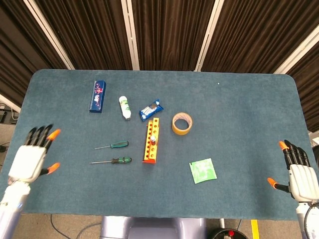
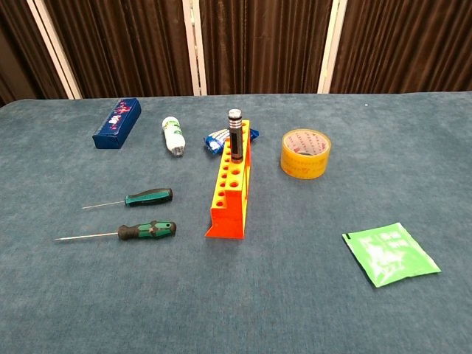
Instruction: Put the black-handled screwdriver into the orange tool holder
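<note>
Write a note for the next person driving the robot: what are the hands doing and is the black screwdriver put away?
Left hand: open, holding nothing, at the table's left edge.
Right hand: open, holding nothing, at the right edge.
Black-handled screwdriver: standing upright in a hole of the orange tool holder.
Done: screwdriver is in the holder, both hands clear.
Left: nothing visible. Two green-handled screwdrivers lie loose beside the holder.

Screwdriver (image 2: 234,135) stands in holder (image 2: 230,198) — tape (image 2: 305,153) right of it.
</note>
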You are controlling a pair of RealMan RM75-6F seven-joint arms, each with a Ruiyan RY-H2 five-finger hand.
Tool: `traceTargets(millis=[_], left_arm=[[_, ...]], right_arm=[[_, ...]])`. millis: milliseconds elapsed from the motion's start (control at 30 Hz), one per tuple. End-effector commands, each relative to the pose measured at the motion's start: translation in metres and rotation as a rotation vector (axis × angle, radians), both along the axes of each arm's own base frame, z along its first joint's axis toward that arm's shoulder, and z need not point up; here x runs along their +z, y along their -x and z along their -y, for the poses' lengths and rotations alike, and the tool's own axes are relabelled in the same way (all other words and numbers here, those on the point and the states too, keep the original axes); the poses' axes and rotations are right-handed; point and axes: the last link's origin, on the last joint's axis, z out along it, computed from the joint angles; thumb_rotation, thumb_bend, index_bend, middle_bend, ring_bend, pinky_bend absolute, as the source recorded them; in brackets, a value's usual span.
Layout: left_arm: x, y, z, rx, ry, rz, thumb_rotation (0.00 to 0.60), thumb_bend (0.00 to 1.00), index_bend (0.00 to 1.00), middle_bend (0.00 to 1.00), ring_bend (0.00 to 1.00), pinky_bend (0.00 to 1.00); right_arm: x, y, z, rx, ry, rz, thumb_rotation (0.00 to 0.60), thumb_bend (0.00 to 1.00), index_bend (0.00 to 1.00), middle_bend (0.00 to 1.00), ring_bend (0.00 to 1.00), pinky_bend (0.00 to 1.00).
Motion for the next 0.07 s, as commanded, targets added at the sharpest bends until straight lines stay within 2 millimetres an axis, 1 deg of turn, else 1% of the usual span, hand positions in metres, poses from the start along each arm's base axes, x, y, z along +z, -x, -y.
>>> traceTargets(millis=[33,67], left_arm=[[0.0049,0.0152,0.0165,0.011,-0.009,-0.052,0.6,0.03,0.06,0.0,0.0,0.0],[0.0061,0.0186,0.0215,0.014,-0.011,-0.056,0.6,0.03,0.05,0.0,0.0,0.0]], right_arm=[[-0.0005,0.0,0.0,-0.001,-0.002,-0.002,0.6,0.03,0.0,0.0,0.0,0.0],[-0.0006,-0.0001,-0.0002,0.0,-0.003,-0.003,0.6,0.03,0.0,0.0,0.0,0.0]])
